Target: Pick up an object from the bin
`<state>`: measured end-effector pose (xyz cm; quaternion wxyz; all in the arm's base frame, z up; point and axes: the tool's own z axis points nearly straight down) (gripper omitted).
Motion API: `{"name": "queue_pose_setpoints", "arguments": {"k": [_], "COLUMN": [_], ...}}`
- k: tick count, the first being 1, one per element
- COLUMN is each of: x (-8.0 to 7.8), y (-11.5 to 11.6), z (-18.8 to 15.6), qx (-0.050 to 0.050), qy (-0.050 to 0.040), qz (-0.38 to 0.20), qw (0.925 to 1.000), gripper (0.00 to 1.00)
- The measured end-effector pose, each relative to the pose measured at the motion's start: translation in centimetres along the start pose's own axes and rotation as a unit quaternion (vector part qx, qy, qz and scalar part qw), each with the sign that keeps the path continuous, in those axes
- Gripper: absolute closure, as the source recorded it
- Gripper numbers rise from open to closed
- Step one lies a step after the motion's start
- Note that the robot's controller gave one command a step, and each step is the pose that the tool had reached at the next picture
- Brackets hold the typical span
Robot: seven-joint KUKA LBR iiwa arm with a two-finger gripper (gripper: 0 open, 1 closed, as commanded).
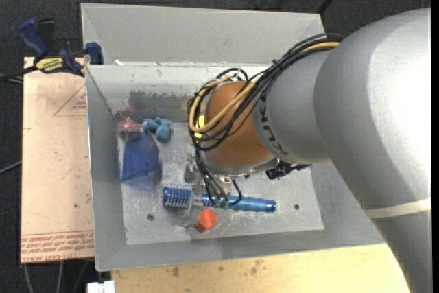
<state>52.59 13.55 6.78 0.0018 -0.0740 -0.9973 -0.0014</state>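
Camera view, nearest first: an orange cap [204, 219], a blue pen-like tube [252, 204] and a ribbed blue roller [177, 197] lie on the bin [302, 211] floor. The gripper [199, 184] hangs low among them; released or clenched, I cannot tell. Farther off lies a blue cloth [139, 160]. It looks like the approach step; next it must close on one item.

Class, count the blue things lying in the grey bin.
4: a pale lump at the left, a dark pouch below it, a ribbed roller and a tube near the front wall. The arm may hide more.
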Motion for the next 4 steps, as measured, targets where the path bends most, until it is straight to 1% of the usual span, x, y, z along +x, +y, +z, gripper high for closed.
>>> {"name": "queue_pose_setpoints", "arguments": {"k": [2, 3, 4], "x": [-0.1, -0.1, -0.2], "y": [0.0, 0.0, 0.2], "z": [0.0, 0.0, -7.3], "qx": [-0.002, -0.002, -0.001], "qy": [0.0000, -0.0001, -0.0054], "qz": [0.001, 0.001, 0.001], "qw": [1.0000, 1.0000, 1.0000], "gripper": [0.00, 1.00, 1.00]}}
